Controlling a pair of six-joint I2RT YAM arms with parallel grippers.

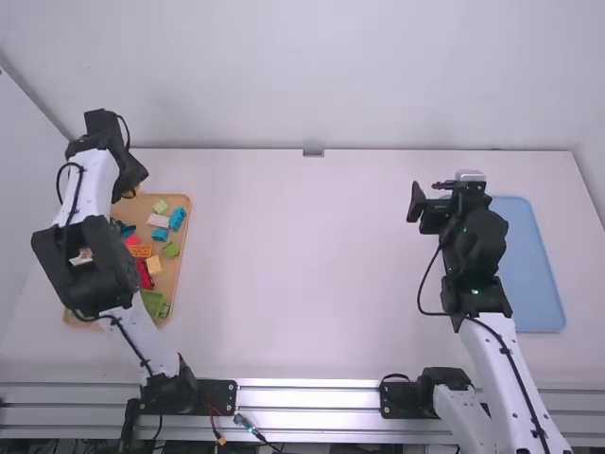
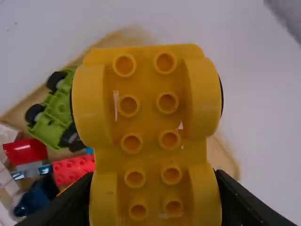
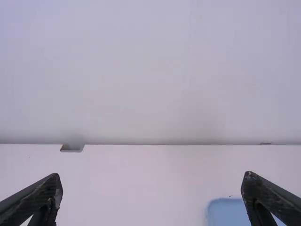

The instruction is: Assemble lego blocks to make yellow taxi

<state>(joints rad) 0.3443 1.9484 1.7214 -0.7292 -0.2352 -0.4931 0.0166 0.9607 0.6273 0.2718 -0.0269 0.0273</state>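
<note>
Above the far end of the wooden tray (image 1: 188,219), my left gripper (image 1: 130,192) is over the blocks. Seen from the left wrist, a large yellow vehicle base (image 2: 149,115) with wheel-arch shapes and round studs is held between the fingers of the left gripper (image 2: 154,175), shut on its sides. Beyond it on the tray lie a green chassis with black wheels (image 2: 59,113), a red block (image 2: 26,151), a red studded brick (image 2: 73,169) and a dark blue piece (image 2: 36,198). My right gripper (image 1: 433,197) is raised at the right side; in its wrist view the right gripper (image 3: 151,175) stands open, holding nothing.
The tray also carries light blue blocks (image 1: 177,218), a pale pink block (image 1: 159,220), an orange piece (image 1: 140,252) and a green piece (image 1: 153,303). A blue tray (image 1: 531,265) lies at the right, beside the right arm. A wall stands behind the table (image 1: 302,274).
</note>
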